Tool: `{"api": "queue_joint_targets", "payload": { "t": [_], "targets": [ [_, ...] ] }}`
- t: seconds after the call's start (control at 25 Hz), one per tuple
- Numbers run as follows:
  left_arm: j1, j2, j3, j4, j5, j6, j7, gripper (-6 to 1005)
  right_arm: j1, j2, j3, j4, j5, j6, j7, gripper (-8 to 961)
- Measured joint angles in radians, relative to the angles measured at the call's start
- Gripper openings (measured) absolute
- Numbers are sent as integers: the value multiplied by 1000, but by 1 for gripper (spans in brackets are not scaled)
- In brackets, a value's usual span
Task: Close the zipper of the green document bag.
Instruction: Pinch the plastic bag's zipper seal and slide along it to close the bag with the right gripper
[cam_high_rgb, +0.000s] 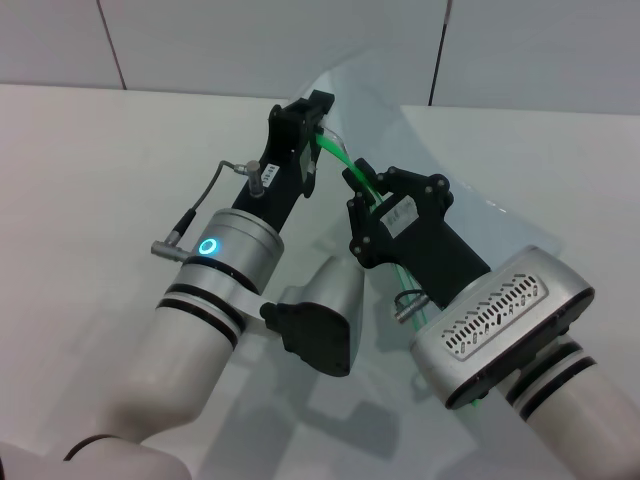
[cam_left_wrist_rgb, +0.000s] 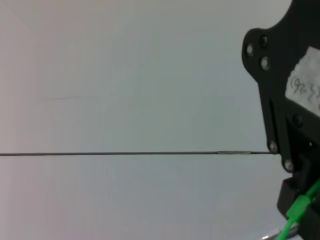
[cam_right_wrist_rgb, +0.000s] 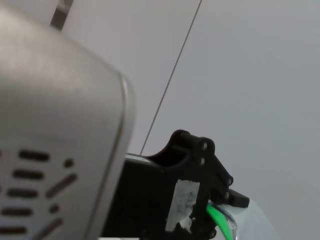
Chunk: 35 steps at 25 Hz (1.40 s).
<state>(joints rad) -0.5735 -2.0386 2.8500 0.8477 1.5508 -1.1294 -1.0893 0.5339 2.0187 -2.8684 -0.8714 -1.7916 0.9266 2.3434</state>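
The green document bag (cam_high_rgb: 470, 200) is held up off the table, a translucent pale sheet between and behind both arms. Its zipper (cam_high_rgb: 340, 155) shows as a bright green strip running from my left gripper (cam_high_rgb: 318, 130) down to my right gripper (cam_high_rgb: 368, 192). Both black grippers are shut on that green edge, close together. I cannot make out the slider tab. The left wrist view shows the right arm's black finger housing (cam_left_wrist_rgb: 280, 90) with the zipper (cam_left_wrist_rgb: 299, 210) below it. The right wrist view shows the zipper (cam_right_wrist_rgb: 218, 220) and a corner of the bag (cam_right_wrist_rgb: 252, 222).
The white table (cam_high_rgb: 100, 180) spreads to the left and behind, with thin seams between the wall panels beyond it. White wall panels stand at the back. My right arm's grey vented wrist housing (cam_high_rgb: 500, 310) hangs low over the bag's near part.
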Motion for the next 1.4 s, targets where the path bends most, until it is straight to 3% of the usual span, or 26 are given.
{"api": "queue_joint_targets", "payload": {
  "t": [1.4],
  "targets": [
    [25,0,-28,2,-3,-91,-111,52,-6,2,2,28,3,-1,5,76]
  ]
}}
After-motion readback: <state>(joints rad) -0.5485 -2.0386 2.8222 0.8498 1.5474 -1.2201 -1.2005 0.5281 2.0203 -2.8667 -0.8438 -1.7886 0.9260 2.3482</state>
